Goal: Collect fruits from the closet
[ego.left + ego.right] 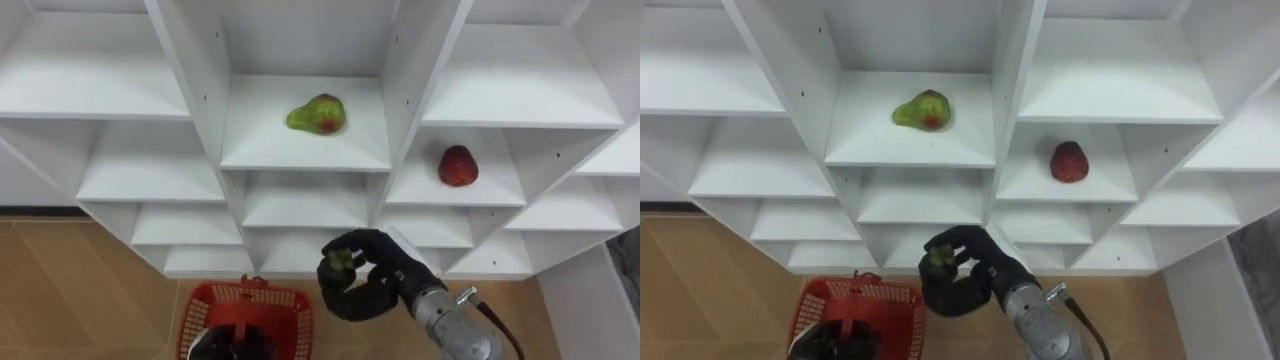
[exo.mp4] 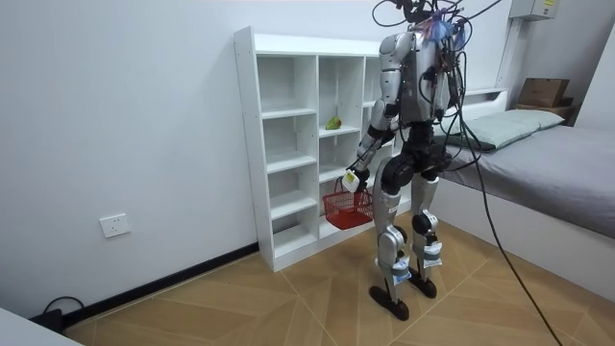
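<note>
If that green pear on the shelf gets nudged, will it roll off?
Likely it wobbles rather than rolls far: the pear lies on its side, lopsided. Its skin looks smooth, so it might slip. The shelf has no front lip.

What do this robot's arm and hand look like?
The right hand is black, with thick rounded fingers. Behind it the wrist and forearm are a silver-grey metal cylinder, with a small white tag and a dark cable alongside.

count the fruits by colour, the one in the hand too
green with a red patch: 1, pear-shaped fruit in the closet
red: 1, red fruit in the compartment right of it
dark purple with a green top: 1, mangosteen in the right hand
total: 3
</note>
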You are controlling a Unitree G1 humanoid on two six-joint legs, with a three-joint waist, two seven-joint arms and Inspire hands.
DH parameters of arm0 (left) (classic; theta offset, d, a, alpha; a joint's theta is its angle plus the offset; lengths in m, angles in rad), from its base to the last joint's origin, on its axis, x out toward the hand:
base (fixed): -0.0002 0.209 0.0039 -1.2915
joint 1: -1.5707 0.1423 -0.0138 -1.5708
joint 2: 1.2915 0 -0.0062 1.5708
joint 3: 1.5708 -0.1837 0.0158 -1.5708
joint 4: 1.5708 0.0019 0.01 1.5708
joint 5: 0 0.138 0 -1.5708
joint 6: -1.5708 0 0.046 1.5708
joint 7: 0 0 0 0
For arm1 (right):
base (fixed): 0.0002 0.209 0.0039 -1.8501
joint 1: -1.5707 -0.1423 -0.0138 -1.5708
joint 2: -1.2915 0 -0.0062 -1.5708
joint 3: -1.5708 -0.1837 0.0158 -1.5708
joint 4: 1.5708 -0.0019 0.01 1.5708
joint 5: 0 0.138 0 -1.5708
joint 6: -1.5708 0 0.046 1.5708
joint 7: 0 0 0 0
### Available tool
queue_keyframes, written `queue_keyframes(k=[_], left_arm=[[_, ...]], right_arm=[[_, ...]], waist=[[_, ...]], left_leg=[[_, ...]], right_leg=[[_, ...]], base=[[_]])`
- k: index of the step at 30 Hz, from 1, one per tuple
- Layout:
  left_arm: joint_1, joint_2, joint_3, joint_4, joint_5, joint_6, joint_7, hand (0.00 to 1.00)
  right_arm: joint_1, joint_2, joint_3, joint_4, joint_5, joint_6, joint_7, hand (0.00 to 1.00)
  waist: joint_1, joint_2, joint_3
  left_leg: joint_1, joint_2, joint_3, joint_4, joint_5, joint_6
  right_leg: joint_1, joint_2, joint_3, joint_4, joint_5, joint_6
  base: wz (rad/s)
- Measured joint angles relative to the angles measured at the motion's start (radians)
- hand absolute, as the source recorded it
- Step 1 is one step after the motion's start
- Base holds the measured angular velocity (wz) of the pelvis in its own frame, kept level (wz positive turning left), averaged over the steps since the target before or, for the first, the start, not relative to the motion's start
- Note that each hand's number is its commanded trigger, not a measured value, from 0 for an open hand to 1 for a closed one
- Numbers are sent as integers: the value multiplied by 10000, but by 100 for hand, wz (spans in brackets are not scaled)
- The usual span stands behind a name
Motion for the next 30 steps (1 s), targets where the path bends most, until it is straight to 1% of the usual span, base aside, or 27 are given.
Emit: queue_keyframes(k=[2, 4, 6, 12, 14, 16, 17, 19, 22, 24, 27, 28, 30], left_arm=[[-194, 23, -20, -45, -76, 0, -7, 100], [-349, 30, -29, -74, -255, -24, -7, 100], [-387, 27, -43, -136, -409, -30, -16, 100], [-469, 51, -51, -463, -407, -28, -199, 100], [-511, 67, -142, -465, -414, -29, -258, 100], [-526, 64, -282, -463, -413, -29, -379, 100], [-519, 55, -367, -456, -412, -29, -399, 100], [-515, 55, -486, -370, -409, -32, -410, 100], [-543, 20, -536, -7, -412, -30, -621, 100], [-543, 21, -606, 135, -424, -14, -838, 100], [-572, 16, -689, 326, -463, -12, -1056, 100], [-572, 21, -690, 375, -618, -7, -1161, 100], [-592, 17, -763, 397, -821, -8, -1304, 100]], right_arm=[[-162, 32, 95, 334, -58, -2, -39, 100], [-281, 29, 124, 626, -51, -3, -87, 100], [-413, 50, 141, 1099, -44, -6, -102, 100], [-761, 49, 230, 2168, -238, 3, -125, 100], [-1018, 49, 511, 2694, -280, 4, -215, 100], [-1073, 49, 611, 3041, -270, 11, -224, 100], [-1078, 49, 709, 3165, -281, 83, -217, 100], [-1159, 109, 838, 3502, -312, 87, -200, 100], [-1452, 309, 903, 4281, -443, 107, -181, 100], [-1633, 358, 902, 4679, -505, 135, -176, 100], [-1910, 371, 913, 5048, -580, 143, -175, 100], [-2046, 382, 910, 5181, -572, 142, -198, 100], [-2181, 380, 899, 5362, -509, 136, -225, 100]], waist=[[-42, 64, 39], [28, 77, 47], [51, 97, 47], [87, 111, 47], [146, 117, 44], [295, 116, 43], [364, 116, 43], [446, 116, 43], [504, 117, 45], [504, 119, 46], [547, 120, 47], [549, 129, 52], [551, 129, 53]], left_leg=[[-170, -11, -147, 107, 0, 1], [-347, -6, -167, 159, 1, -1], [-467, -11, -249, 191, 3, -3], [-673, -20, -442, 311, 3, -4], [-657, -21, -449, 313, 3, -4], [-660, -22, -451, 312, 3, -4], [-672, -23, -451, 312, 4, -5], [-674, -26, -451, 314, 4, -4], [-768, -28, -485, 373, 4, -3], [-979, -31, -539, 513, 7, 3], [-1070, -50, -541, 579, 28, 18], [-1126, -68, -559, 637, 28, 18], [-1169, -73, -572, 668, 38, 31]], right_leg=[[-38, -22, -201, -2, 0, 0], [-178, -20, -248, 2, 0, 0], [-254, -21, -325, 4, 0, 0], [-323, -29, -532, 2, 0, 0], [-300, -35, -600, 3, 0, 0], [-299, -45, -674, 3, 0, 0], [-302, -54, -735, 2, 0, 0], [-295, -61, -760, 3, 0, 0], [-322, -85, -830, -2, 0, 0], [-366, -107, -1010, -3, 0, 0], [-388, -126, -1111, 1, 0, 0], [-386, -140, -1211, 1, 0, 0], [-386, -155, -1251, 3, -1, 1]], base=[[21], [13], [11], [12], [0], [2], [4], [2], [6], [24], [16], [16], [13]])
